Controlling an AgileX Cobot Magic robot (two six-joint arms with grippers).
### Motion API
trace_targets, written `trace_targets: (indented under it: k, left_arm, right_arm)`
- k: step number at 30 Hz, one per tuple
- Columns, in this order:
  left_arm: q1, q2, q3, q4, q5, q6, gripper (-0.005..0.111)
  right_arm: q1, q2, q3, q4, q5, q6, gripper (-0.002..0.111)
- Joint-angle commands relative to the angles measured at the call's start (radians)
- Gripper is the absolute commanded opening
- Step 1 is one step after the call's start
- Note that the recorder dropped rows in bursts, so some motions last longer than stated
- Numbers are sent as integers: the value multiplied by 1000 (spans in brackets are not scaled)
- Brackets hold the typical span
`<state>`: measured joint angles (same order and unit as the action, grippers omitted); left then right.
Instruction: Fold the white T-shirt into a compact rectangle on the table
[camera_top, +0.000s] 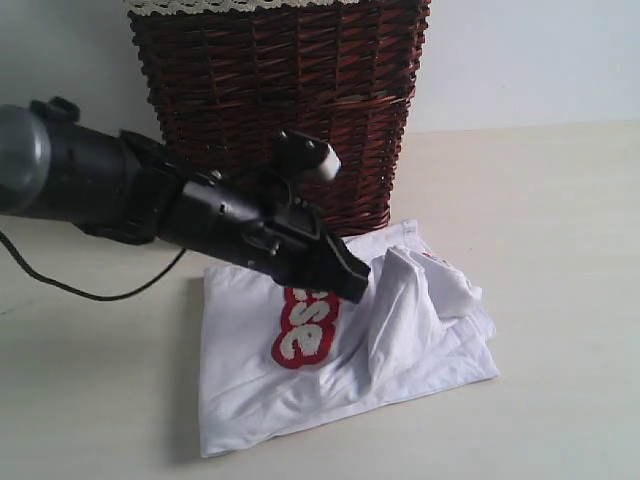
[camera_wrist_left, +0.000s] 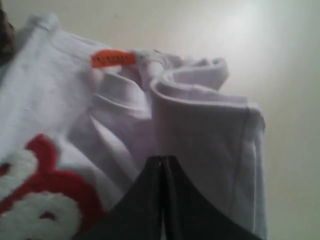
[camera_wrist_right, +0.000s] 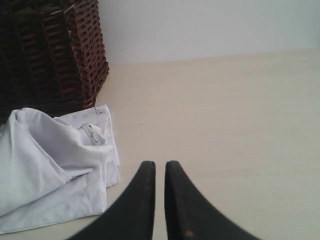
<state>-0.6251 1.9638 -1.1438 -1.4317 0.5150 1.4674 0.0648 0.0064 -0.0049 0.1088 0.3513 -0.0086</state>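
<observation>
The white T-shirt lies crumpled on the table in front of the basket, its red patch with white letters facing up. My left gripper reaches over it from the left. Its jaws are pressed together at a raised fold of the shirt, with the tips against the cloth. The orange tag shows at the neck beyond. My right gripper hovers over bare table beside the shirt's edge, only a narrow slit between its fingers and nothing in it. The exterior view does not show it.
A tall dark wicker basket with cream lace trim stands right behind the shirt, against the wall. A thin black cable trails on the table under the left arm. Bare table stretches to the right of the shirt.
</observation>
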Motion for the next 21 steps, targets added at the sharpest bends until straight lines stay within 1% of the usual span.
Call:
trace_targets:
  k: [1,7,9,11,14,16,19,21]
  left_arm:
    - [-60,56,1,-22,73,61,0]
    - [-159,59,1,-13,187,83,0]
    - [-179,59,1,11,190,81,0]
    - [-182,48,1,14,179,73,0]
    - [-145,15,1,-22,138,36,0]
    - [-102,-14,-3,-55,133,42,0]
    - [-43,-29,-28,-50,145,42,0]
    - [0,-33,-30,-42,148,12,0]
  right_arm:
    - [2,-6,5,-2,-4,3,9]
    - [2,-6,5,-2,-4,3,9]
    - [2,-6,5,-2,-4,3,9]
    - [2,-6,5,-2,-4,3,9]
    - [2,-6,5,-2,-4,3,9]
    - [2,-6,5,-2,-4,3,9]
    - [2,-6,5,-2,-4,3,9]
    - [2,-6,5,-2,-4,3,9]
